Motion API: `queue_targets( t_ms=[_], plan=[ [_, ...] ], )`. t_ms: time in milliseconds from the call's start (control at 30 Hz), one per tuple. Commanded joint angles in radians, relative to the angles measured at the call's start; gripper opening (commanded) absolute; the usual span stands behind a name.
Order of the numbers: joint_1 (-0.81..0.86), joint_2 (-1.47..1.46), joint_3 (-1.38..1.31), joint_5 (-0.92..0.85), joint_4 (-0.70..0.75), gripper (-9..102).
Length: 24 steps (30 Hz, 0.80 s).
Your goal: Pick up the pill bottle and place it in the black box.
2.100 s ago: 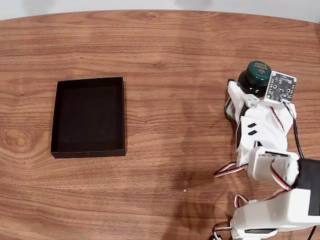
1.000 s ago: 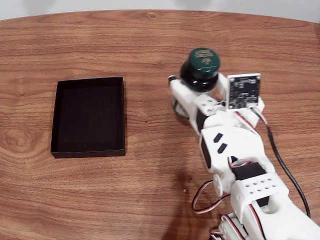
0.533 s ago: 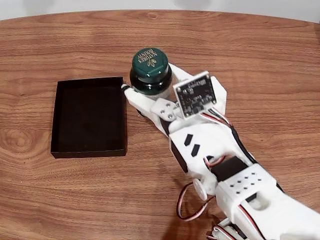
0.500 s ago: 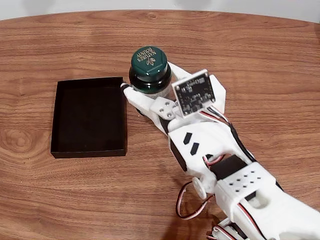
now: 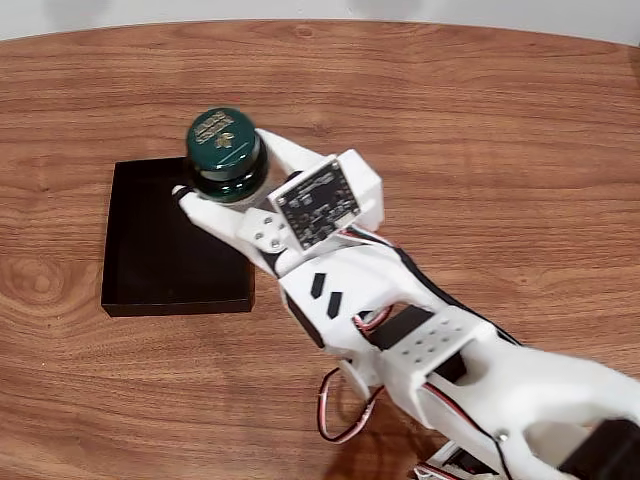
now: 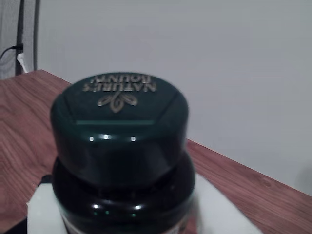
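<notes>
Pill bottle (image 5: 226,153) in end effector (image 5: 225,185) over black box (image 5: 150,260), wood table (image 5: 450,120), pale wall (image 6: 234,63)

You're looking at a dark green pill bottle (image 5: 226,155), its glossy cap carrying pale lettering and a small leaf mark. At its seven o'clock in the fixed view, the black box (image 5: 160,250) is showing plain matte black. The gripper (image 5: 222,190) is showing white plastic, with a dark circuit board at its four o'clock. The table (image 5: 480,140) is showing reddish-brown wood grain.
</notes>
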Motion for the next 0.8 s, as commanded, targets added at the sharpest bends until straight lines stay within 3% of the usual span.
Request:
queue_targets(
  t_ms=[0,333,767],
  plan=[
    [-0.037,-0.067,-0.127,-0.012,-0.132,15],
    [-0.063,-0.327,-0.225,-0.044,-0.307,15],
    [-0.04,-0.525,-0.268,-0.075,-0.4,15]
  ],
)
